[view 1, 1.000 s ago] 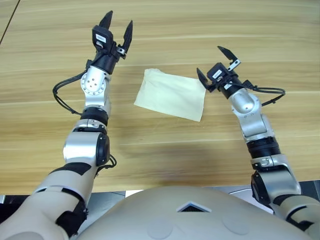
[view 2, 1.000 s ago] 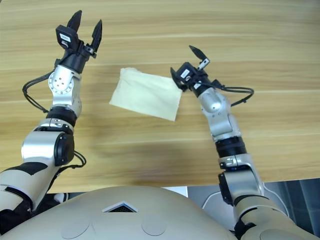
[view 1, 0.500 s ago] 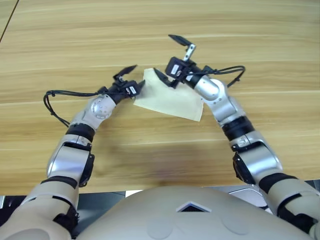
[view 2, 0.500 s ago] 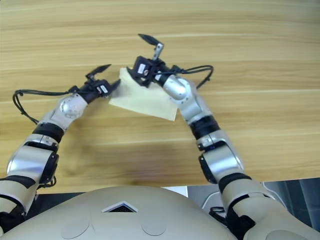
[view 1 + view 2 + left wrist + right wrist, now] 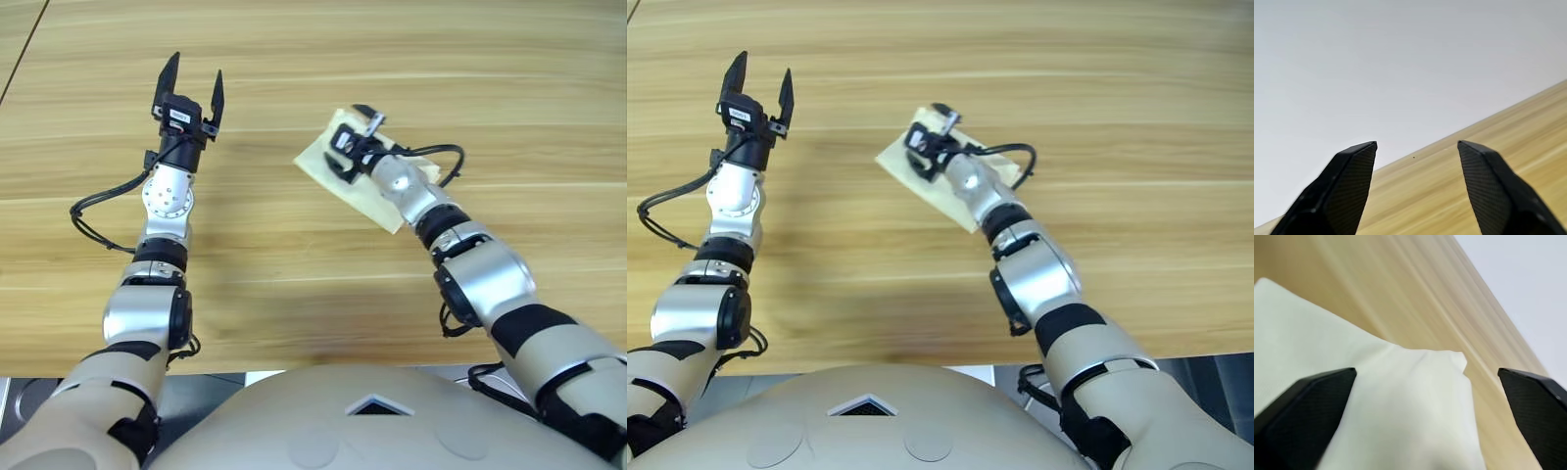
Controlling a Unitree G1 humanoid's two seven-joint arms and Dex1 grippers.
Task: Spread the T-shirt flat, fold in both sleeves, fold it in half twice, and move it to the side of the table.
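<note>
One small, pale yellow packet is all the T-shirt (image 5: 315, 163) amounts to now: it lies as a compact rectangle, set askew, near the middle of the wooden table (image 5: 294, 294) and slightly to the robot's right. Its layers look stacked and fairly flat. Judging by that, the spreading, sleeve folds and both halvings are done, and the step in hand is the last one, carrying the packet to the side of the table.

Just beyond the packet's near edge, the right arm crosses over the cloth, and the right gripper (image 5: 349, 145) sits above the far-left part of it. Its fingers are spread wide and hold nothing. The right wrist view shows one finger on each side, with cloth and one corner between them. Whether the fingertips touch the fabric cannot be told.

Farther out and well apart to the left, the left gripper (image 5: 186, 93) is raised above bare wood, its fingers parted and empty, pointing away from the robot.

The next move probably calls for the right gripper to settle onto an edge of the packet and pinch through every layer, not just the top one. The bundle could then go sideways in one piece. A drag with a shallow grip risks peeling the top fold open, so a firm bite near the corner, or help from the idle left gripper, seems wise.
</note>
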